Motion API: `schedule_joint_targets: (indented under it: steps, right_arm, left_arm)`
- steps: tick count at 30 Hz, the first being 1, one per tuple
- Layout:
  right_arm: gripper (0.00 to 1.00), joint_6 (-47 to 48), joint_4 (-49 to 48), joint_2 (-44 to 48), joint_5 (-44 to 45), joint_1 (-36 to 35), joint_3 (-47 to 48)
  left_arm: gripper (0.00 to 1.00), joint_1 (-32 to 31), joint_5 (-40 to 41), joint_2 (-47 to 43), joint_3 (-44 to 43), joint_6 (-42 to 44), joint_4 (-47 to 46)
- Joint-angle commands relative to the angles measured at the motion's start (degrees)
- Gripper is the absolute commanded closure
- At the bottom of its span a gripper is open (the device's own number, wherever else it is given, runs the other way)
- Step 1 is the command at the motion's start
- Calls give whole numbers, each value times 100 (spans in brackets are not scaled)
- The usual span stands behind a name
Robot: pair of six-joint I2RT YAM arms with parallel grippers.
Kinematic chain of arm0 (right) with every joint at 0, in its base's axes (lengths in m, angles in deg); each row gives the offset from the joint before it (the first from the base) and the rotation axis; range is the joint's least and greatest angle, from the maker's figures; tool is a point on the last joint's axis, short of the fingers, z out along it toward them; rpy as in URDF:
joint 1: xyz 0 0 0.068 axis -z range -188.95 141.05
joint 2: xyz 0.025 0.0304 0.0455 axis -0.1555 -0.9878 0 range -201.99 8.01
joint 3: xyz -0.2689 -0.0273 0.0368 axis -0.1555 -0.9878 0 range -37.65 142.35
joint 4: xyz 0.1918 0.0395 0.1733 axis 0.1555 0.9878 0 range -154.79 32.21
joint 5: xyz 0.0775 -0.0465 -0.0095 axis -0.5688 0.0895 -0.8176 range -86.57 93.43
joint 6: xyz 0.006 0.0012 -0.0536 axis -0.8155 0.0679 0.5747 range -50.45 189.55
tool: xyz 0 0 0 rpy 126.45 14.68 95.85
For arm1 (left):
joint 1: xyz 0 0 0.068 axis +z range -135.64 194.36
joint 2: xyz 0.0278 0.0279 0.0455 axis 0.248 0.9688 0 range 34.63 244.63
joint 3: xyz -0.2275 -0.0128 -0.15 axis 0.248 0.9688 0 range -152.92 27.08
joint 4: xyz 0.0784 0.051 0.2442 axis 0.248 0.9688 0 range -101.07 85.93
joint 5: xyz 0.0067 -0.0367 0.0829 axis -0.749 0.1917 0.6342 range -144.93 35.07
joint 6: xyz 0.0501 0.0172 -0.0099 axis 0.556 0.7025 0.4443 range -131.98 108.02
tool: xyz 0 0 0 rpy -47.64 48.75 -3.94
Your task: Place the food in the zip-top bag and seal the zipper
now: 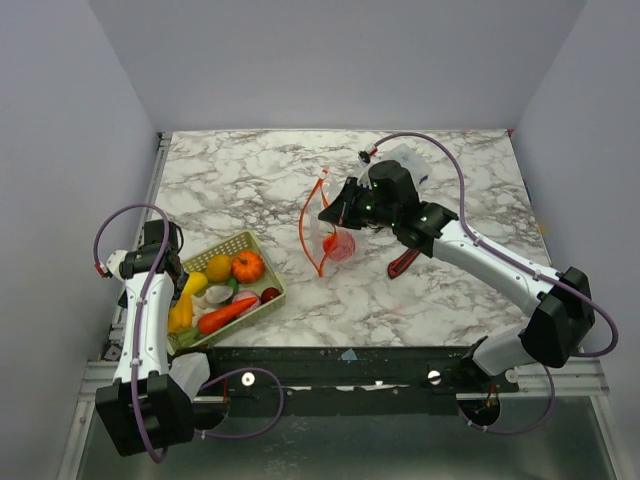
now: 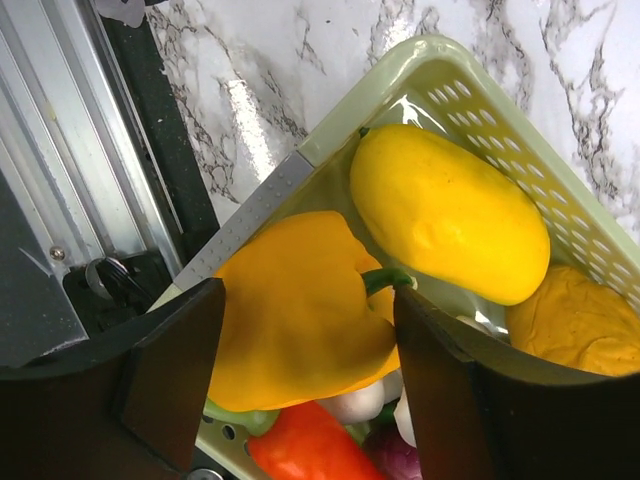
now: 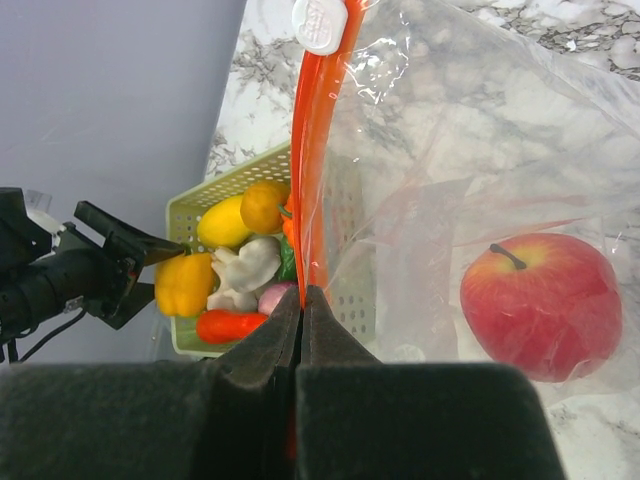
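Note:
A pale green basket [image 1: 274,281] at the left holds the food: an orange pumpkin [image 1: 248,266], an orange [image 1: 218,267], a yellow lemon-shaped fruit [image 2: 450,215] and a red-orange piece [image 2: 310,445]. My left gripper [image 2: 308,300] reaches into the basket, and its fingers are open on both sides of a yellow pepper [image 2: 300,310]. The zip-top bag [image 3: 480,150] lies mid-table with a red apple [image 3: 540,305] inside. My right gripper [image 3: 303,295] is shut on the bag's orange zipper [image 3: 312,150], below the white slider [image 3: 320,22].
A red-and-black utility knife [image 1: 403,262] lies under the right arm. A small clear packet [image 1: 405,160] sits behind the bag. An aluminium rail [image 2: 90,150] runs along the table's left edge beside the basket. Grey walls enclose the table.

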Motion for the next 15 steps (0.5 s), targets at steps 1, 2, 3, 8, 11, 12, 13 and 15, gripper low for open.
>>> schedule_joint_targets:
  steps: [1,2,3,8,11,12,13,15]
  right_arm:
    - [100,-12,-99,101,-127,31,-98]
    - [100,-27,-113,90,-138,30,-98]
    - [100,-31,-128,80,-148,34,-89]
    - [100,-42,-203,-25,-264,35,-63]
    - [100,-32,-227,-133,-349,36,-4]
    - [100,-29,-221,-166,-391,38,25]
    - [100,-27,-215,-194,-413,39,52]
    - [100,-28,-218,-205,-450,37,69]
  left_arm:
    - [33,25,-530,-161,-92,509,-215]
    - [30,27,-612,-184,-118,601,-255]
    - [25,27,-650,-194,-189,620,-177]
    - [2,27,-248,-412,-558,326,577]
    - [2,30,-324,-647,-617,256,694]
    - [2,28,-478,-701,-613,233,730]
    - [2,29,-652,-739,-581,221,713]
    - [1,26,-985,-743,-495,137,736]
